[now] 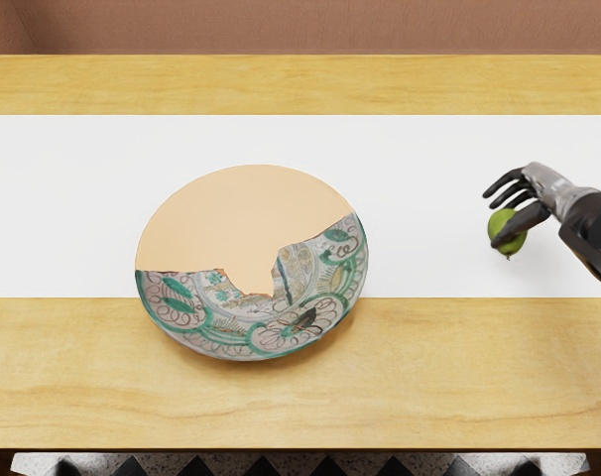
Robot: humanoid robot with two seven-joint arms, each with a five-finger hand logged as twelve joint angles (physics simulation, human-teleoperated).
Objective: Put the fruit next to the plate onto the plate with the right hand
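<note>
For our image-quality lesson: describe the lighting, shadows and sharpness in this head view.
Head view: soft, even light, no glare; the plate casts a faint shadow on the wooden table at its lower edge; green fruit and right hand render slightly soft.

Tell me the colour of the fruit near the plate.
Yellow-green. The fruit shows in the head view, partly behind the right hand.

Under the fingers [506, 184], flat white rectangular runner [82, 198] crossing long light wooden table [300, 377]; beyond them, plain brown wall [300, 25].
</note>
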